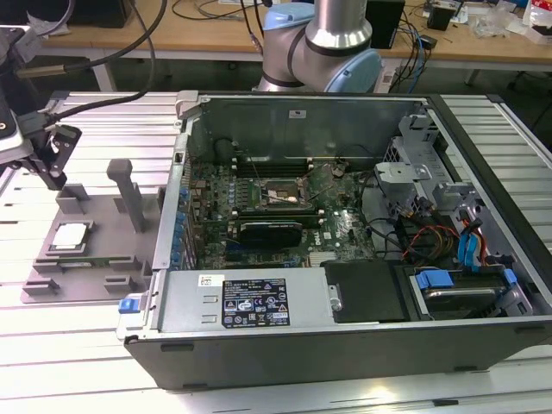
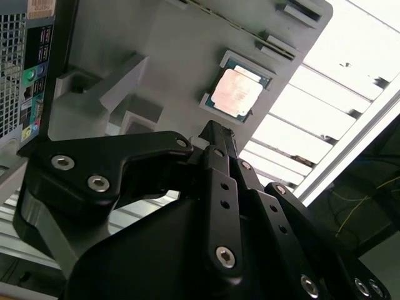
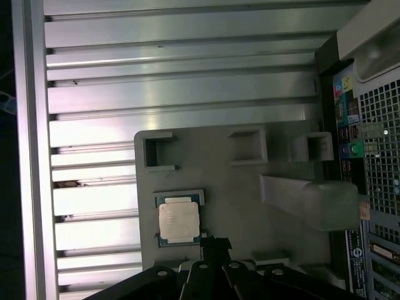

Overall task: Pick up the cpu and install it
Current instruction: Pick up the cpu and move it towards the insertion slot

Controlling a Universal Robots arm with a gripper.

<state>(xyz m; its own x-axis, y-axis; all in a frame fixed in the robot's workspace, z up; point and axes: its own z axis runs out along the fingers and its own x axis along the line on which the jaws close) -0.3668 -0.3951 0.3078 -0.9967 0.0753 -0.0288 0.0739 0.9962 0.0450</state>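
The cpu lies flat in a recess of the grey fixture plate on the slatted tabletop, beside the open computer case. The end effector hovers near it, fingertips pressed together, gripping nothing.

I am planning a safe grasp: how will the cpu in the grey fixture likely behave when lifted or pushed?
The cpu looks thin and flat with a metal top, so probably stiff and light. Its smooth lid may be slippery. It sits in a recess of the grey fixture, so a sideways push would likely be blocked.
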